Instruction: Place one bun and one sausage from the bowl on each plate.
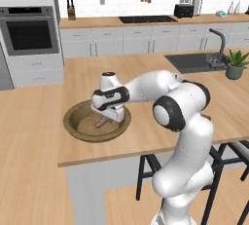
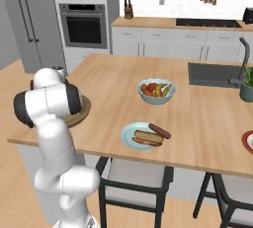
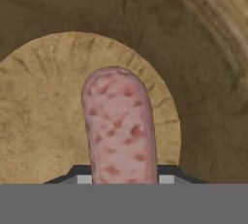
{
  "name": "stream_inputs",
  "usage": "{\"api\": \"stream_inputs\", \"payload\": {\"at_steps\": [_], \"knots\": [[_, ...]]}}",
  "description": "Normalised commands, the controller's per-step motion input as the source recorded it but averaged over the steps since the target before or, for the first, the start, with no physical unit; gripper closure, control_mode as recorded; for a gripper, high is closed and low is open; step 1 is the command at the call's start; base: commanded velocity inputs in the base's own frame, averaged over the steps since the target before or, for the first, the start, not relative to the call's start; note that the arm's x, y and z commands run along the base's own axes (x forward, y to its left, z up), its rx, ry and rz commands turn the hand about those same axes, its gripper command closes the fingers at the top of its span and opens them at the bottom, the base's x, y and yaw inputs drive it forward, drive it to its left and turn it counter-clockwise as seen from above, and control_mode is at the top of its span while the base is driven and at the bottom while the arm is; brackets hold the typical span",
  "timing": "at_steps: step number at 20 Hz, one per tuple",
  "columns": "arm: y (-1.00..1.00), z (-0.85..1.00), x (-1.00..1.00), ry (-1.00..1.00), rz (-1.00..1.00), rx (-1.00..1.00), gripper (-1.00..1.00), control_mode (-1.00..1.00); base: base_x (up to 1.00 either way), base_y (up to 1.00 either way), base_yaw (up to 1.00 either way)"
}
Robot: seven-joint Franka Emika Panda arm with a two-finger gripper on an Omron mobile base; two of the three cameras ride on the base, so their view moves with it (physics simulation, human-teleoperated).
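Pinkish-brown speckled sausage (image 3: 119,126) lies closest to my hand camera, running from the six o'clock edge straight up toward twelve, its rounded end over the pale flat floor of the wide, shallow brown wooden bowl (image 3: 203,39). My hand (image 3: 121,179) has its two dark fingertips (image 3: 83,175) pressed against the sausage's sides at its near end, one on each flank, so I am clamped on it.

From the left base camera my hand (image 1: 108,118) is down inside the bowl (image 1: 73,126), which sits on the light wooden counter (image 1: 141,141) near the front edge, and a bit of the sausage (image 1: 100,123) peeks out below my wrist at about seven o'clock.

From the right base camera my own arm covers most of the bowl (image 2: 83,111). Well apart from it, along the counter (image 2: 207,123), the small plain light blue plate (image 2: 129,135) carries a toasted tan bun (image 2: 147,136) with a dark maroon-brown sausage (image 2: 159,131) just beside it at two o'clock. At twelve o'clock from that plate stands a pale blue fruit bowl (image 2: 156,97). A white plate with a red rim (image 2: 246,141) is cut off at the three o'clock edge.
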Motion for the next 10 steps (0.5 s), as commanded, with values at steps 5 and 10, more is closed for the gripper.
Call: {"api": "stream_inputs", "payload": {"at_steps": [5, 10], "knots": [[-0.68, 0.64, -0.83, -0.07, 0.00, 0.00, 1.00, -1.00, 0.00, 0.00, 0.00], [-0.89, 0.38, -0.72, 0.00, 0.00, 0.03, 1.00, -1.00, 0.00, 0.00, 0.00]]}}
